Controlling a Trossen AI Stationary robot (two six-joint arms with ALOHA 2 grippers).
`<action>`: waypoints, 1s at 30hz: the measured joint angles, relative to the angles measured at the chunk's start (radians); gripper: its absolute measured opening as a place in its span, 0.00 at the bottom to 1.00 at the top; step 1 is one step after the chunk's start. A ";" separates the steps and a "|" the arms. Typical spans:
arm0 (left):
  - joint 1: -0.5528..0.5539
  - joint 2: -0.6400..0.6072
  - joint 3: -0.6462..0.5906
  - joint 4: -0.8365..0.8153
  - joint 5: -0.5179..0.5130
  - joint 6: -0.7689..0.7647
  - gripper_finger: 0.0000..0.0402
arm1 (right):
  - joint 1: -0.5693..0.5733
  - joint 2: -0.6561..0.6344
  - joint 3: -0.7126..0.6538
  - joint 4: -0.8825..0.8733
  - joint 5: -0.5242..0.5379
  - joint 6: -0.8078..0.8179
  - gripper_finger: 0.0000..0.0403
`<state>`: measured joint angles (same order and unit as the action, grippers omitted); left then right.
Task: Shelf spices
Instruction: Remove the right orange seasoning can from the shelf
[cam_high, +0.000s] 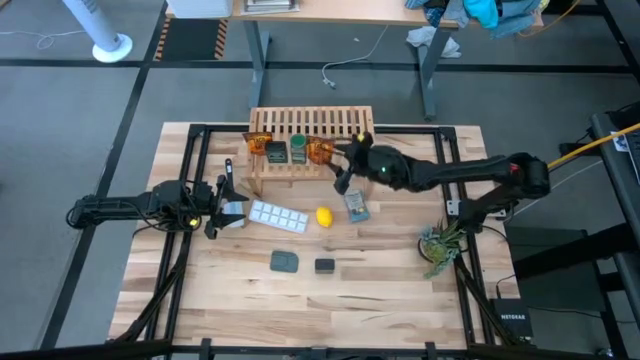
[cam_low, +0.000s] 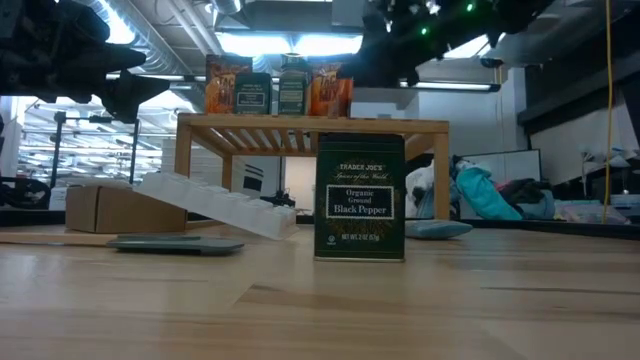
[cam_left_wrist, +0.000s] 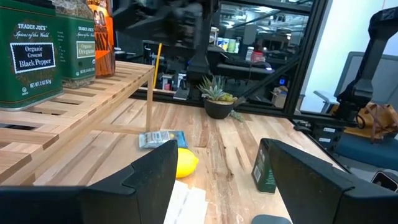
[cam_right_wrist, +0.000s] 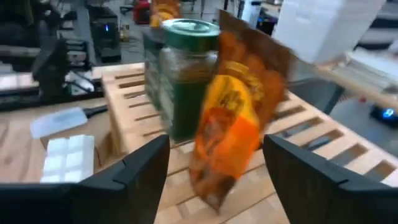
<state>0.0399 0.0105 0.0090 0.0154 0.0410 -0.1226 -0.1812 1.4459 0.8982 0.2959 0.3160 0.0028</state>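
The wooden shelf (cam_high: 310, 125) stands at the table's far middle. On its top stand an orange packet (cam_high: 258, 145), a dark box (cam_high: 276, 153), a green-lidded jar (cam_high: 298, 150) and a second orange packet (cam_high: 320, 152). This second packet (cam_right_wrist: 230, 124) is tilted, with its lower corner on the slats, beside the jar (cam_right_wrist: 183, 81). My right gripper (cam_right_wrist: 217, 174) is open at the shelf, a finger on either side of this packet and apart from it. A second dark box (cam_high: 324, 265), black pepper (cam_low: 360, 197), stands on the table. My left gripper (cam_left_wrist: 217, 180) is open and empty at the table's left (cam_high: 228, 205).
A white tray (cam_high: 278, 215), a lemon (cam_high: 324, 216) and a blue-grey packet (cam_high: 356, 207) lie in front of the shelf. A dark grey spatula (cam_high: 284, 261) lies nearer. A small plant (cam_high: 440, 245) stands at the right, and a cardboard box (cam_low: 115, 208) by my left gripper.
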 joint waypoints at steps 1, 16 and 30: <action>0.000 0.000 0.000 0.000 0.000 0.000 0.61 | -0.019 0.007 0.000 -0.001 -0.011 0.012 0.63; 0.000 0.000 0.000 0.000 0.000 -0.004 0.61 | -0.070 0.060 0.000 0.069 -0.283 0.010 0.11; 0.000 0.000 0.000 0.000 0.000 -0.029 0.61 | -0.010 -0.027 0.001 -0.097 -0.208 -0.011 0.05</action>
<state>0.0399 0.0101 0.0090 0.0151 0.0410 -0.1519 -0.1907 1.4188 0.8989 0.1987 0.1082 -0.0086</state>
